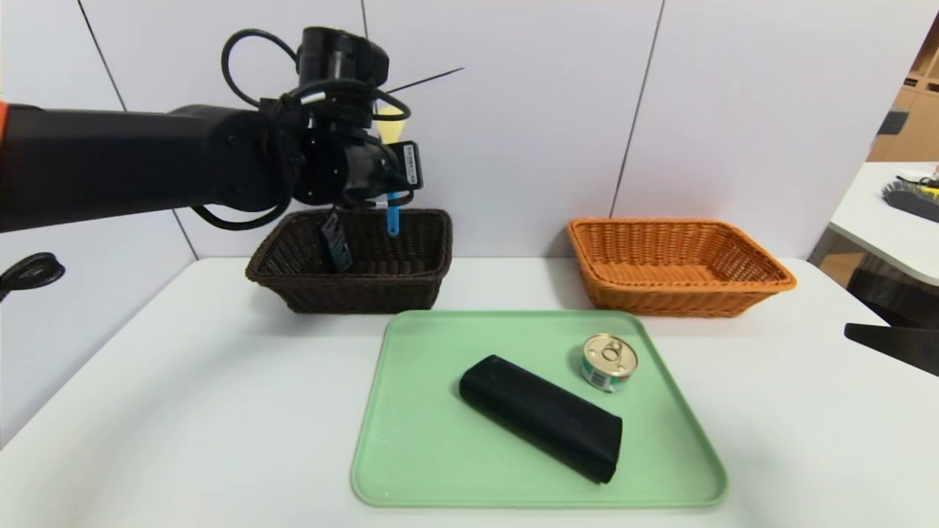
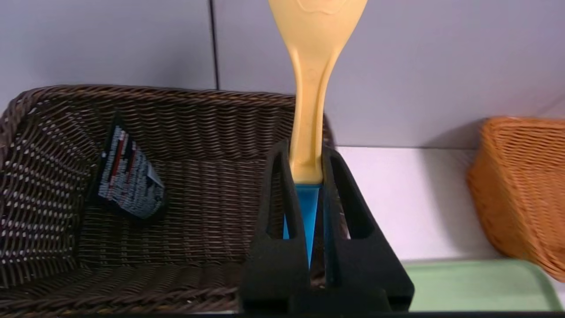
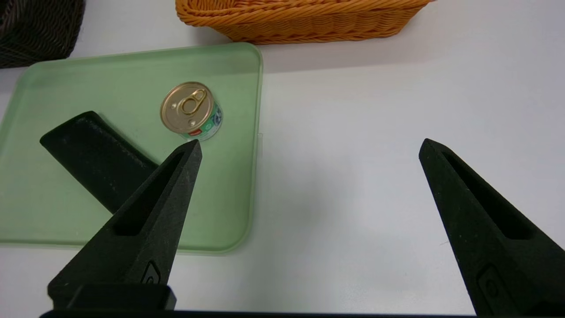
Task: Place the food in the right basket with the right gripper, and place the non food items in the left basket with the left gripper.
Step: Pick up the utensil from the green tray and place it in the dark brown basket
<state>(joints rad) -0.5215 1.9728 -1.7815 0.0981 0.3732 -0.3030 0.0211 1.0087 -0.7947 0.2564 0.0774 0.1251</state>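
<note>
My left gripper (image 1: 378,187) hangs above the dark brown left basket (image 1: 352,290), shut on a spoon (image 2: 309,88) that stands upright, yellow bowl up and blue handle (image 1: 394,216) down. A dark squeeze tube (image 2: 128,179) leans inside that basket. On the green tray (image 1: 418,455) lie the long black case (image 1: 543,418) and, beside it, the food, a small tin can (image 1: 609,361) with a gold pull-ring lid. The orange right basket (image 1: 675,293) holds nothing. My right gripper (image 3: 310,143) is open over bare table to the right of the tray, nothing between its fingers.
Both baskets stand against the white wall behind the tray. A second white table (image 1: 895,235) with a dark object on it sits off to the far right. Bare white tabletop (image 1: 183,411) lies left of the tray.
</note>
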